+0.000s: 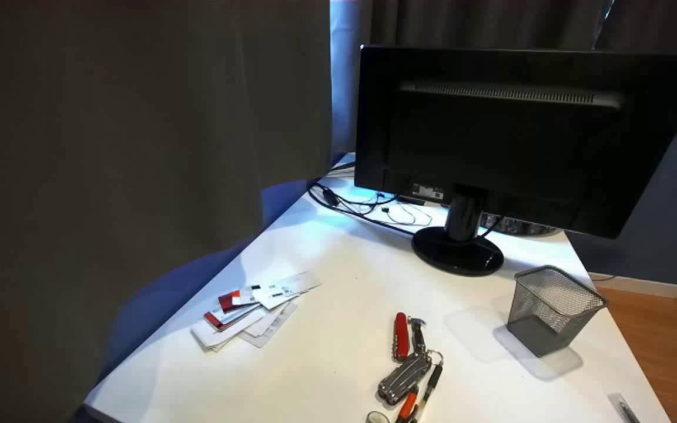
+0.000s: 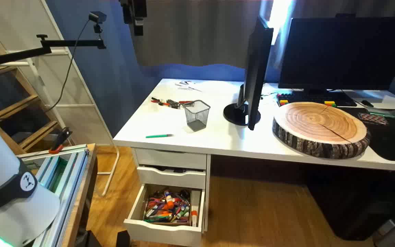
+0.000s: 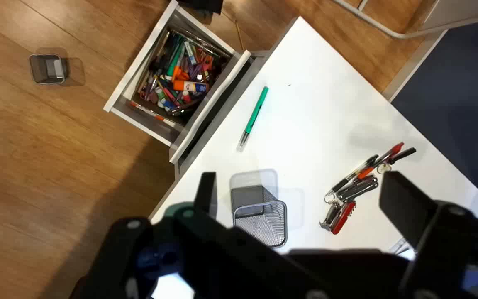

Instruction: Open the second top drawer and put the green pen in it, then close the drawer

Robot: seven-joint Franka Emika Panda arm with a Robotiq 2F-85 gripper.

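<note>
Wrist view: black two-fingered gripper, jaws spread wide. Slim green pen with clear tip end: flat on a white straight-edged desk, ahead of the fingertips, apart from both, tip end toward the jaws. Desk front edge: slanting past the drawer-side jaw, near the pen; open white surface ahead of the gap, beside the pen. Grey square wire-mesh pencil cup: upright, seen between the jaws, nearer the drawer-side one. Red pocketknife, silver multi-tool, red, orange and black pens: clustered, seen between and just ahead of the jaws, nearer the wall-side one.

White top drawer: flush, ahead of the drawer-side jaw. White second drawer: slightly ajar beneath it. White third drawer: pulled well out, filled with jumbled coloured pens and markers. Brown plank floor: outside the drawer-side jaw. Dark square-mouthed bin: on that floor, farther out than the drawers. Dark blue wall: past the wall-side jaw. In an exterior view: black monitor on a round stand, past the cup, away from the pen; overlapping white and red papers.
</note>
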